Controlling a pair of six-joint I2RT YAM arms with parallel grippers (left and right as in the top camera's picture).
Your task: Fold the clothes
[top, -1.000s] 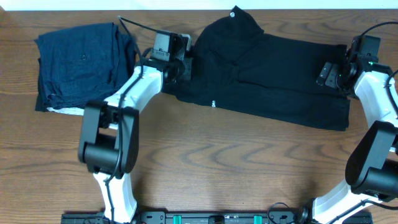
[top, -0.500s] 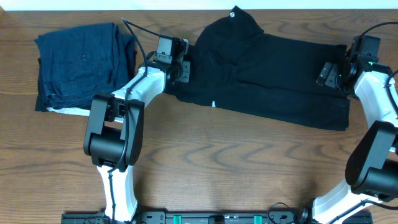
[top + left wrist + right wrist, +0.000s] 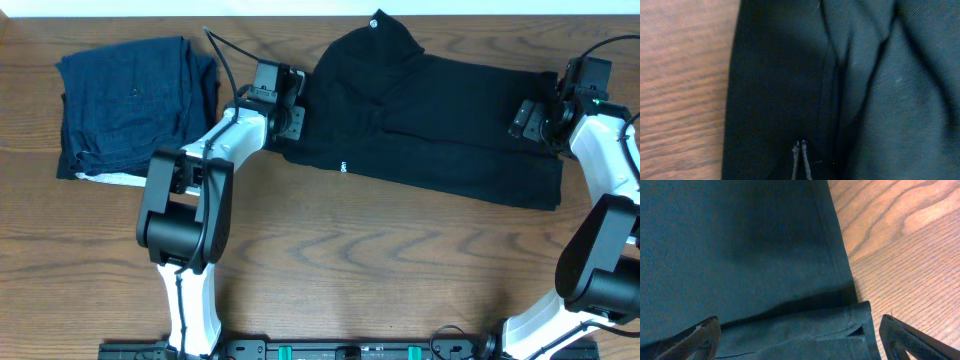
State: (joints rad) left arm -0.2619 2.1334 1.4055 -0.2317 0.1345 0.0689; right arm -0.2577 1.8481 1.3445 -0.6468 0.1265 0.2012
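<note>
A black garment lies spread along the back of the table, partly folded, with a bunched end at the top. My left gripper sits at its left edge. In the left wrist view its thin fingertips are shut together over the black cloth, with no cloth visibly pinched. My right gripper is at the garment's right end. In the right wrist view it is open wide, with its fingers straddling a folded hem.
A folded dark blue garment lies at the back left, with a strip of white cloth showing under its front edge. Bare wooden table fills the front half. The table's back edge runs just behind the clothes.
My left arm has come down a little, onto the black garment's left edge. The right arm and the garment have not visibly moved.
</note>
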